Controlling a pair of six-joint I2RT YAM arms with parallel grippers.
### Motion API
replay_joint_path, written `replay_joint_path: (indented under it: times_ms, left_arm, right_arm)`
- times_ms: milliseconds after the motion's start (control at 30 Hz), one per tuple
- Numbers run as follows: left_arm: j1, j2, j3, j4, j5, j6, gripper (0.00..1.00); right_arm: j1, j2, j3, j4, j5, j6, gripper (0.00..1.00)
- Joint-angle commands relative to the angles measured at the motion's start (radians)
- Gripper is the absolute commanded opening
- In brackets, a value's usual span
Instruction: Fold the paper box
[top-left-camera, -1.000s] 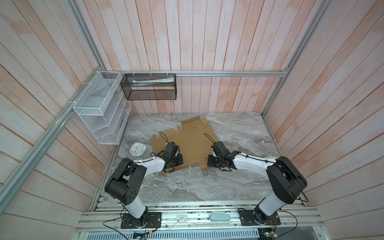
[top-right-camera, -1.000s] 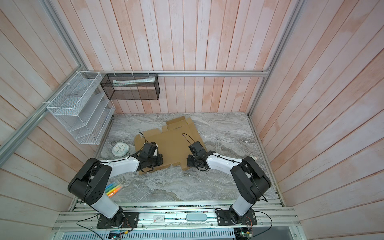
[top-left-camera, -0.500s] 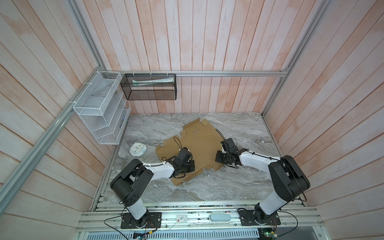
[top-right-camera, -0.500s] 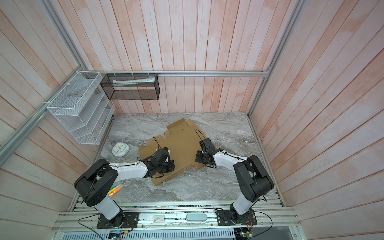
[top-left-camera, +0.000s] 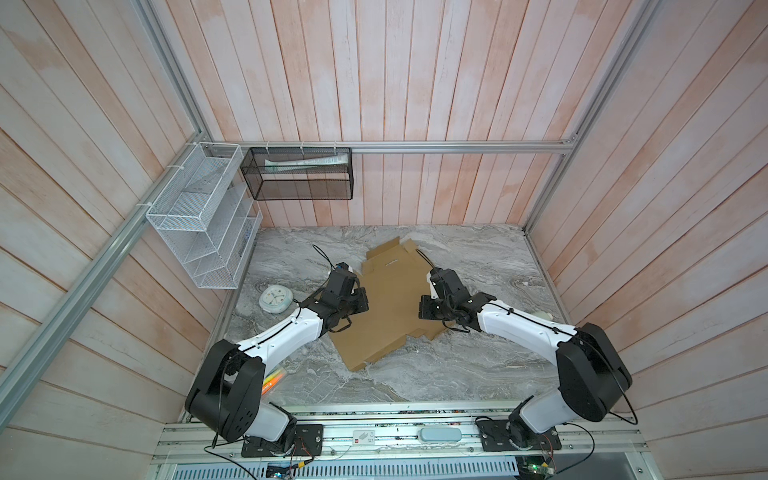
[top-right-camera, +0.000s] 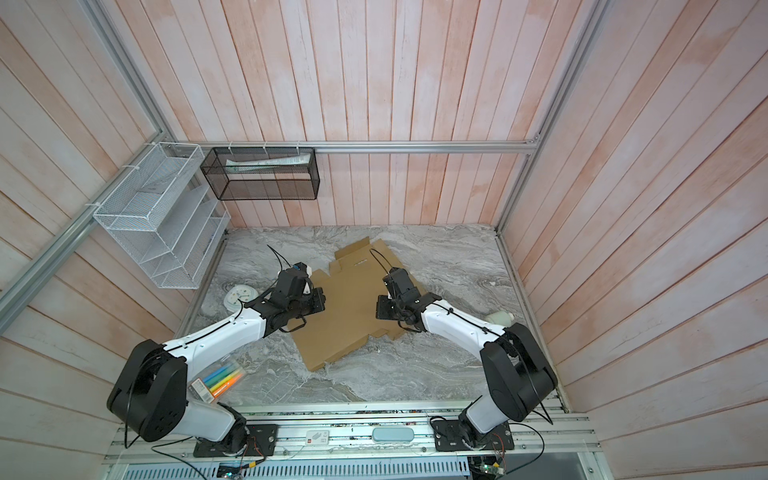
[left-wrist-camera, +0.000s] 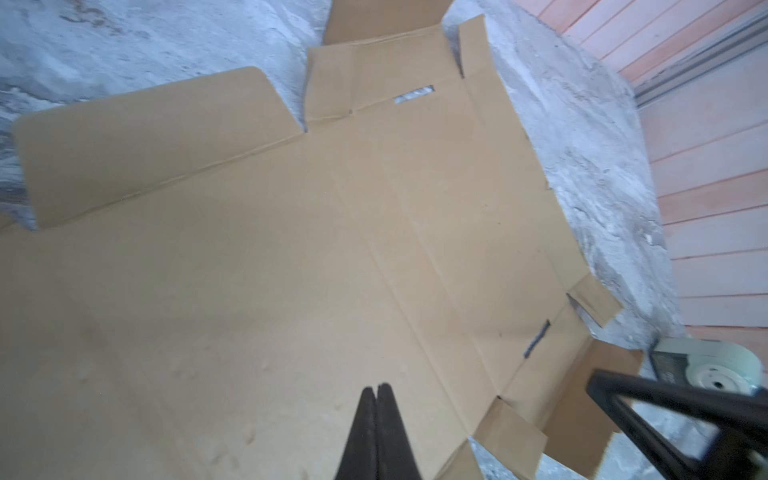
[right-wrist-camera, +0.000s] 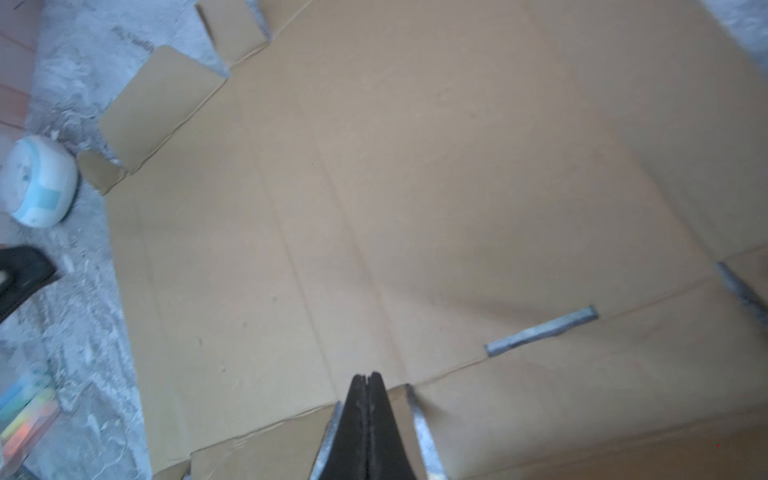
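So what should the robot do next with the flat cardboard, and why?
The paper box lies unfolded, nearly flat, with both grippers shut over it on opposite sides. So probably the right gripper should lift a side flap along its crease while the left gripper holds the rest down.

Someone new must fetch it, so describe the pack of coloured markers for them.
Find the grey marble tabletop and look at its near left corner, beside the left arm's black joint. A clear flat plastic pack of markers lies there. Its blue, green, yellow and orange pens are the only bright colours on the table, unlike the brown cardboard sheet mid-table.
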Motion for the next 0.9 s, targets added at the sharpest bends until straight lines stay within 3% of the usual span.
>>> replay_joint_path:
  times_ms: [0, 167, 400, 867]
  left_arm:
    - [0.041, 0.045, -0.015, -0.027, 0.007, 0.055, 0.00]
    - [0.081, 0.082, -0.056, 0.014, 0.005, 0.061, 0.00]
    - [0.100, 0.134, -0.100, 0.063, 0.004, 0.055, 0.00]
    - [0.062, 0.053, -0.279, 0.156, 0.015, -0.046, 0.00]
  right_arm:
    - [0.062, 0.017, 0.016, -0.003, 0.010, 0.058, 0.00]
    - [0.136, 0.081, 0.006, 0.027, 0.007, 0.098, 0.00]
    - [0.154, 0.074, -0.100, 0.066, 0.003, 0.142, 0.00]
    - [0.062, 0.050, -0.197, 0.094, 0.014, 0.133, 0.00]
